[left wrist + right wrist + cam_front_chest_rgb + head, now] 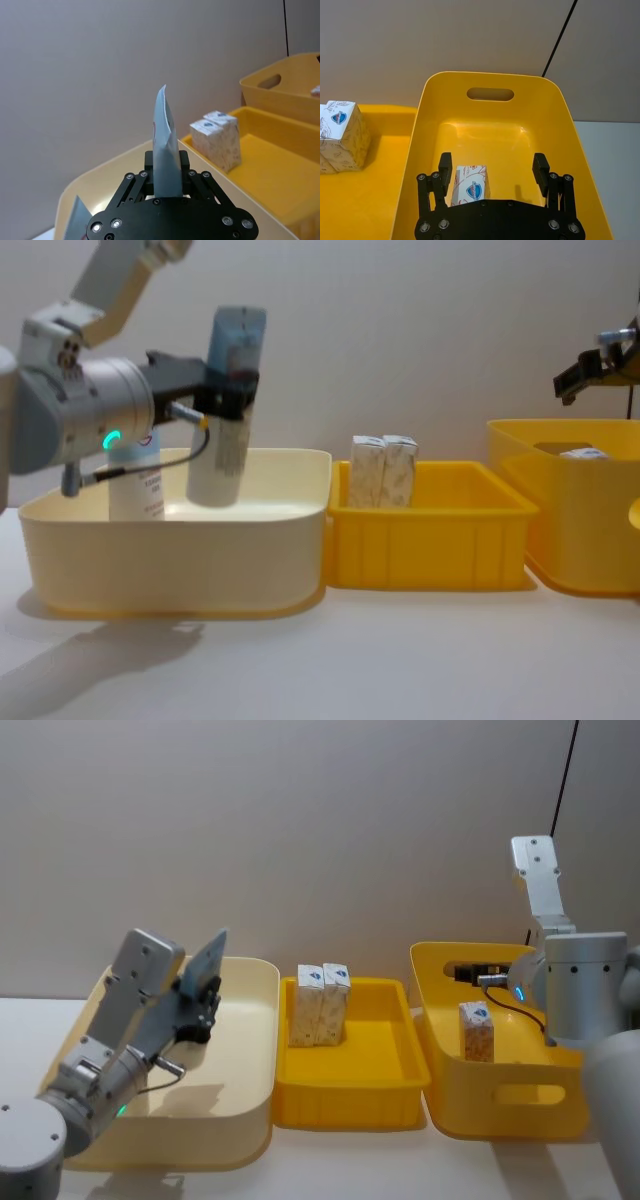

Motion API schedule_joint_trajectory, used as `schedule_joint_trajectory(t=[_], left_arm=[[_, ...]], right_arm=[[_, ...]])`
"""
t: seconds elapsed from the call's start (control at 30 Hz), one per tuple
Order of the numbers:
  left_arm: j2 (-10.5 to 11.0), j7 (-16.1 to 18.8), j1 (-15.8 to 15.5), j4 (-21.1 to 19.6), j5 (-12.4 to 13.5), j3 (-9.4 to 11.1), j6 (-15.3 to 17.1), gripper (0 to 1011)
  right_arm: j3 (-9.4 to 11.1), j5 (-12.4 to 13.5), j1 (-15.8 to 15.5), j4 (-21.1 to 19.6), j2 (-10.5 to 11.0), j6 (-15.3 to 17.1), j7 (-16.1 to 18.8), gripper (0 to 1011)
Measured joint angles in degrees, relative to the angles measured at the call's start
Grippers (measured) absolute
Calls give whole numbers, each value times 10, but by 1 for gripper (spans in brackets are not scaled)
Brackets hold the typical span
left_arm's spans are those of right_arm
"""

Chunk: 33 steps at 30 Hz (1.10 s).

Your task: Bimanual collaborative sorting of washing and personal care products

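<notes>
My left gripper (pixel 228 392) is shut on a light-blue-and-white tube (pixel 230 405), holding it upright above the cream bin (pixel 170 560). From the left wrist, the tube (pixel 165 145) stands pinched between the fingers. A second tube (pixel 137 485) stands inside that bin. Two white cartons (pixel 321 1003) stand side by side at the back of the middle yellow tray (pixel 345 1105). Another carton (pixel 477 1031) stands in the right yellow bin (pixel 500 1105). My right gripper (pixel 492 170) hangs open over that bin, with the carton (pixel 470 185) below it, near one finger.
The three containers stand in a row on a white table, close to a plain wall. The right bin has handle cut-outs (pixel 490 94). A dark cable (pixel 565 780) runs down the wall at the right. The table in front of the bins (pixel 400 660) is bare.
</notes>
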Motion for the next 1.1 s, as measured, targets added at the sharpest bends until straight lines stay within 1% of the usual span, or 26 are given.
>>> schedule_joint_trajectory(t=[0.27, 0.3, 0.47, 0.57, 0.63, 0.73, 0.77, 0.87, 0.93, 0.97, 1.03, 1.1], left_arm=[[-6, 27, 12, -32, 4, -21, -27, 264], [-8, 32, 15, -37, 3, -27, -34, 264], [-16, 42, 23, -51, -9, -45, -56, 264], [-19, 45, 26, -55, -16, -53, -64, 264], [-24, 46, 29, -59, -25, -62, -74, 264], [-30, 46, 33, -62, -39, -73, -85, 264], [-33, 46, 35, -62, -48, -79, -91, 264], [-38, 43, 38, -63, -59, -87, -99, 264], [-43, 39, 40, -63, -74, -94, -106, 264], [-45, 38, 41, -63, -77, -97, -107, 264], [-50, 31, 43, -62, -94, -105, -114, 264], [-53, 27, 44, -60, -102, -109, -117, 264]], right_arm=[[0, 0, 0, 0, 0, 0, 0, 1001], [0, 0, 0, 0, 0, 0, 0, 1001], [-5, -2, 0, 0, 2, -3, 4, 1001], [-14, -4, 1, 0, 6, -11, 15, 1001], [-19, -5, 0, -2, 8, -15, 21, 1001], [-31, -7, -1, -8, 14, -28, 38, 1001], [-33, -7, -1, -9, 15, -31, 42, 1001], [-43, -7, -4, -17, 19, -41, 58, 1001], [-49, -7, -5, -22, 22, -49, 71, 1001], [-49, -7, -5, -22, 22, -49, 71, 1001], [-57, -7, -7, -28, 25, -58, 85, 1001], [-64, -7, -9, -35, 29, -67, 98, 1001]])
